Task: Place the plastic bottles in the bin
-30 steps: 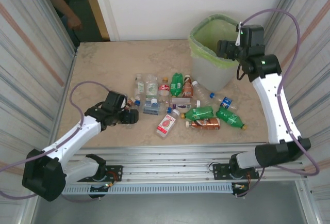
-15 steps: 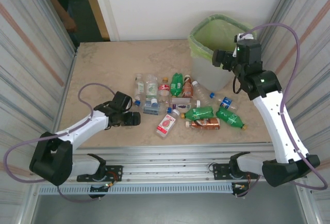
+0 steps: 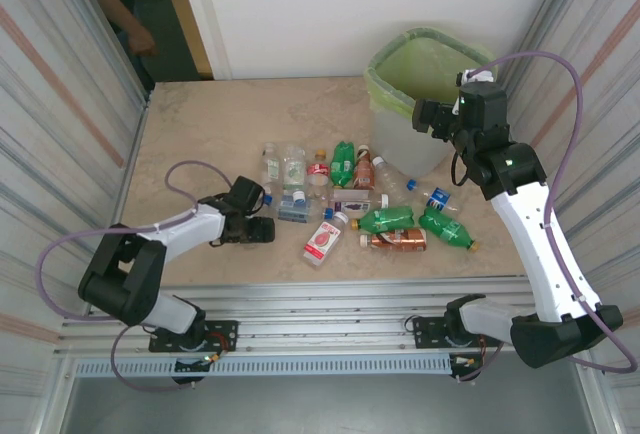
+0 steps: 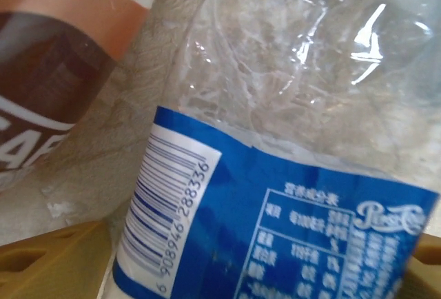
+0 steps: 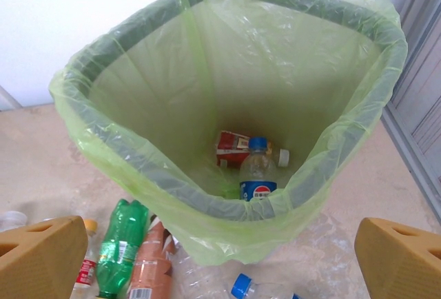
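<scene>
A clear crushed bottle with a blue label (image 4: pixel 289 175) lies between the tan fingers (image 4: pixel 55 261) of my left gripper (image 4: pixel 241 271). The jaws stand open on either side of it. From above, the left gripper (image 3: pixel 262 229) sits low on the table beside that bottle (image 3: pixel 293 210). More plastic bottles lie in a heap: green (image 3: pixel 385 219), brown (image 3: pixel 397 240), pink-labelled (image 3: pixel 322 239). My right gripper (image 3: pixel 430 114) hovers open over the near rim of the bin (image 3: pixel 400 139). The bin (image 5: pixel 110 44) holds a blue-capped bottle (image 5: pixel 258 171) and a red-labelled one (image 5: pixel 234 149).
Corrugated walls close in both sides of the table (image 3: pixel 200 124). A brown-labelled bottle (image 4: pixel 41 106) lies just left of the one between my left fingers. Green (image 5: pixel 120 244) and brown (image 5: pixel 151 268) bottles lie right at the bin's foot.
My left gripper has come down to the table until the blue-labelled bottle is between its jaws, which have narrowed slightly. My right gripper has drawn back a little from over the bin toward its near rim.
</scene>
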Controlling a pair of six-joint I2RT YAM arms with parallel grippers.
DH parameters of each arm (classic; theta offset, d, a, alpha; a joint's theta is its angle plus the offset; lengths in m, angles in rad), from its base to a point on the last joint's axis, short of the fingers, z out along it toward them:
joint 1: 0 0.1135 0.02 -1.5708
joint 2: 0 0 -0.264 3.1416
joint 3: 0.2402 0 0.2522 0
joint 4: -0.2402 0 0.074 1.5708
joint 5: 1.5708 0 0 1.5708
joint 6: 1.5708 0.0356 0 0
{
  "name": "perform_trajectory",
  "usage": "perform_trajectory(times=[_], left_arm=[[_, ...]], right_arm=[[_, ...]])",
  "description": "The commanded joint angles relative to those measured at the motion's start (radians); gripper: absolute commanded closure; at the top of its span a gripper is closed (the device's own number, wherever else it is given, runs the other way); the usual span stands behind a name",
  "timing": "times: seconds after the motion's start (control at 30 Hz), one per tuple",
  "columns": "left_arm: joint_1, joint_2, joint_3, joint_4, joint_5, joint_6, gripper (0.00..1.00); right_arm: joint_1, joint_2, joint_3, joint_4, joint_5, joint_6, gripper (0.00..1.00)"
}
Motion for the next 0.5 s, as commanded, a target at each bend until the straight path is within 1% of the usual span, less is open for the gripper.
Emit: perform_trajectory(times=[0.0, 0.13, 0.27, 0.47], left_arm=[[-0.005, 0.037, 0.032, 0.024, -0.008, -0.013, 0.18], [-0.004, 0.062, 0.04, 0.026, 0.004, -0.014, 0.2], [-0.004, 0.058, 0.035, 0.02, 0.01, -0.019, 0.28], [-0.007, 0.02, 0.019, 0.004, 0.031, -0.033, 0.37]], right_arm=[[0.009, -0.022, -0.016, 0.025, 0.019, 0.027, 0.02], [0.01, -0.021, -0.017, 0.023, 0.019, 0.024, 0.02], [0.011, -0.021, -0.018, 0.026, 0.021, 0.024, 0.02], [0.009, -0.02, -0.023, 0.037, 0.016, 0.026, 0.02]])
